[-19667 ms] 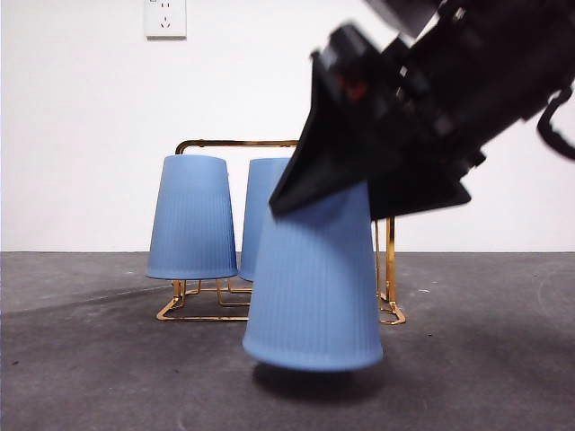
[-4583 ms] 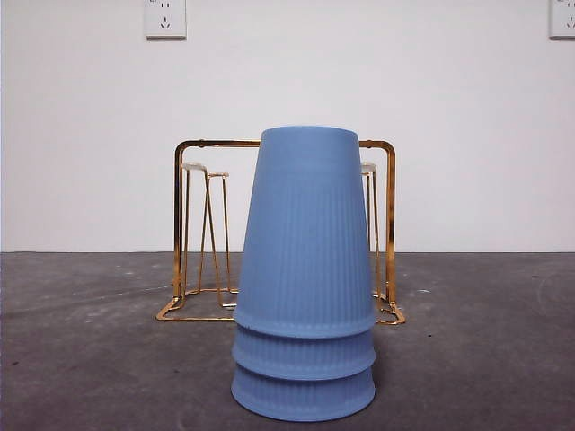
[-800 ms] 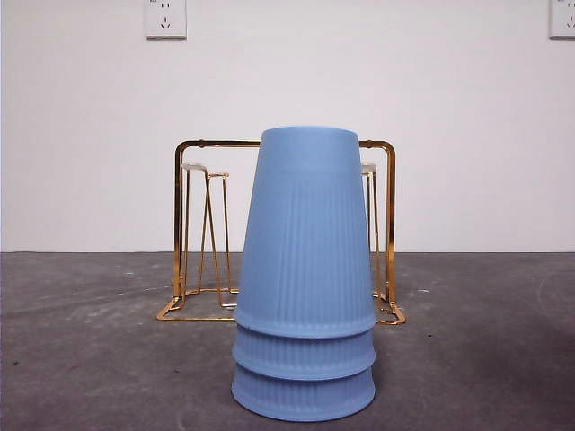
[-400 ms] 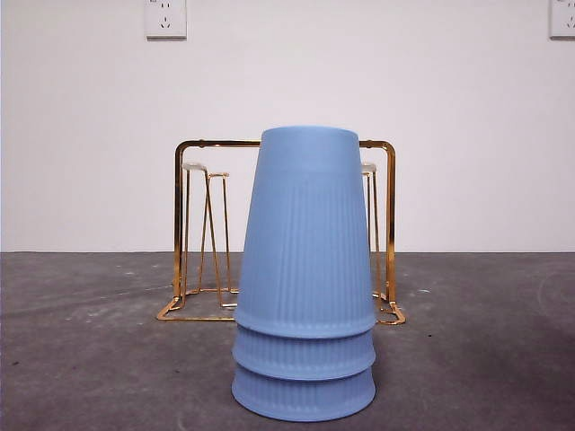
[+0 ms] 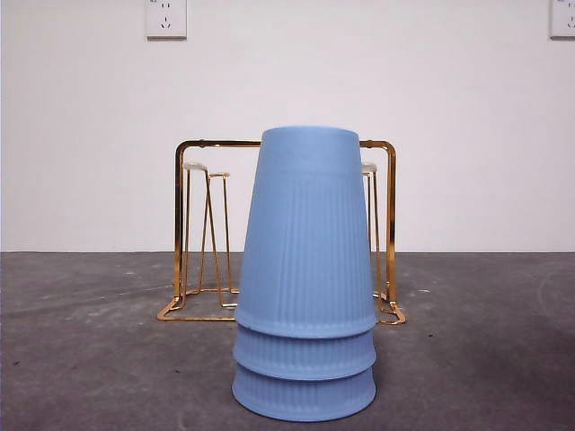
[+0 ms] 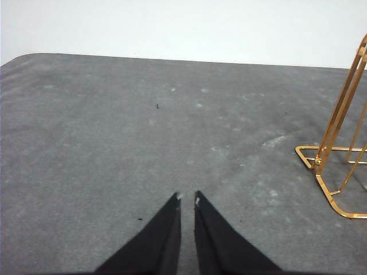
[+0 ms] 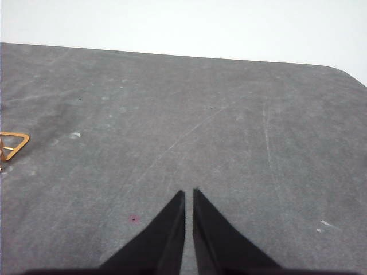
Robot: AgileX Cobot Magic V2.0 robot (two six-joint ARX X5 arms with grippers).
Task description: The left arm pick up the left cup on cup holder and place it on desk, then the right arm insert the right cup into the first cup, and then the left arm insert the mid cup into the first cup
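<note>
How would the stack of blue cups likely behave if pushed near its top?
The stack of blue cups is tall on a narrow footprint, so it probably tips rather than slides. Its thin ribbed walls suggest light plastic. Loosely nested rims may let cups separate.

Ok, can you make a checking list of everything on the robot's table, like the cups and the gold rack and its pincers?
Surface: desk dark grey, matt, with pale scuffs.
Job's things: three blue cups nested upside down in one stack, standing upright on the desk in front of the rack; the prongs that show hold no cup.
Clutter: nothing seen.
Pincers: left pincer shut, empty, over bare desk beside the rack's base; right pincer shut, empty, over bare desk.
Cables: nothing seen.
Surroundings: white wall, with sockets high up.
</note>
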